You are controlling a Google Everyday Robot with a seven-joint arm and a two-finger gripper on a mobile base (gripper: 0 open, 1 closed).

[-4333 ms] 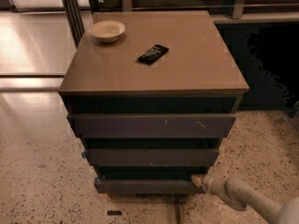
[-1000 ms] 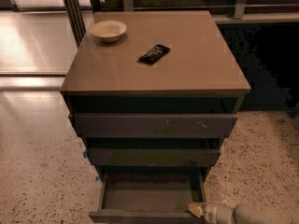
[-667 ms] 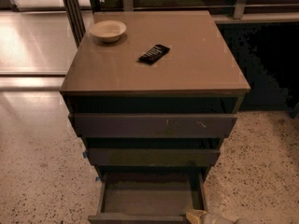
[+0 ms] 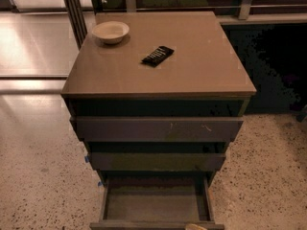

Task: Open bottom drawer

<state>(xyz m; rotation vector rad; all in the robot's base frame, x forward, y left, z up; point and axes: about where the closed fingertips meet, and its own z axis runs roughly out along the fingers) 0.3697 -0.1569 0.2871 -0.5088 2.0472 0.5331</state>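
Observation:
The bottom drawer [image 4: 153, 206] stands pulled far out of the cabinet. Its shallow grey-brown box is bare inside, and its front edge runs along the bottom border of the view. Only a pale tip of my gripper [image 4: 195, 226] shows, at the drawer's front edge right of centre; the rest is out of view. The plain middle front [image 4: 156, 161] and the top front with pale scratch marks [image 4: 156, 128] are closed above it.
A white bowl [image 4: 111, 31] and a black remote-like object [image 4: 158, 55] lie on the cabinet top [image 4: 201, 75]. Speckled floor surrounds the cabinet. Metal posts [image 4: 74, 11] stand at the back left and a dark recess lies at the right.
The bottom drawer went from closed to pulled far out. My gripper drew back with it toward the bottom of the view, and now only its tip shows.

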